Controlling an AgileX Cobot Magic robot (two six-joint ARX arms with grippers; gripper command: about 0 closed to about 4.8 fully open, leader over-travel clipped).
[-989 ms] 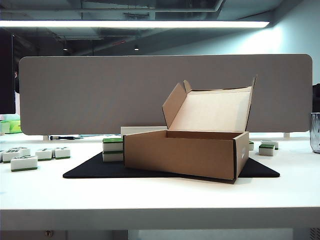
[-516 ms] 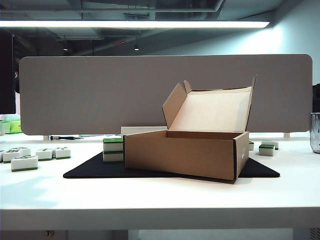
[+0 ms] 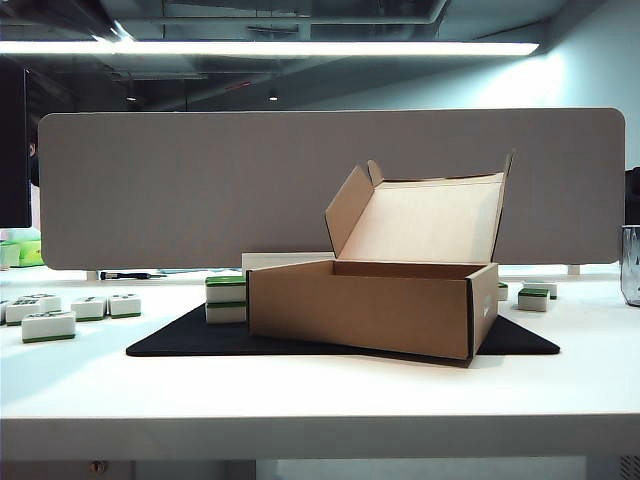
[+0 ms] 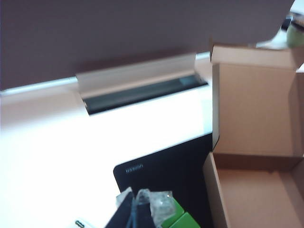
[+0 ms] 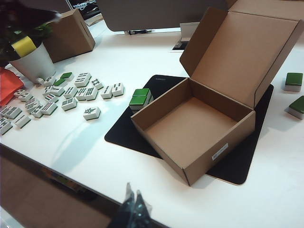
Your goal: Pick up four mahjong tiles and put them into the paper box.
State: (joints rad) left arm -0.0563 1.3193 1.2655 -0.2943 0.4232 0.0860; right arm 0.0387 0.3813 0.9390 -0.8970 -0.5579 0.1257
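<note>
The paper box (image 3: 370, 305) stands open on a black mat (image 3: 190, 338), its lid raised at the back; it looks empty in the right wrist view (image 5: 194, 128). Two green-backed mahjong tiles (image 3: 225, 299) are stacked beside the box's left wall. Several more mahjong tiles (image 5: 71, 92) lie scattered on the white table further left. Only my left arm shows in the exterior view. My left gripper (image 4: 137, 190) is shut with nothing in it, hovering high above the table. My right gripper (image 5: 133, 187) is shut and empty, over the table's front edge, well short of the box.
Two green tiles (image 5: 294, 80) lie right of the box. A second cardboard box (image 5: 71, 33), a white plant pot (image 5: 31, 61) and something red (image 5: 9, 83) stand beyond the scattered tiles. A grey partition (image 3: 330, 190) closes the back. A glass (image 3: 630, 265) is far right.
Box, mat and tiles stay where they were. A faint shadow on the table's left front remains. My left arm enters the exterior view.
</note>
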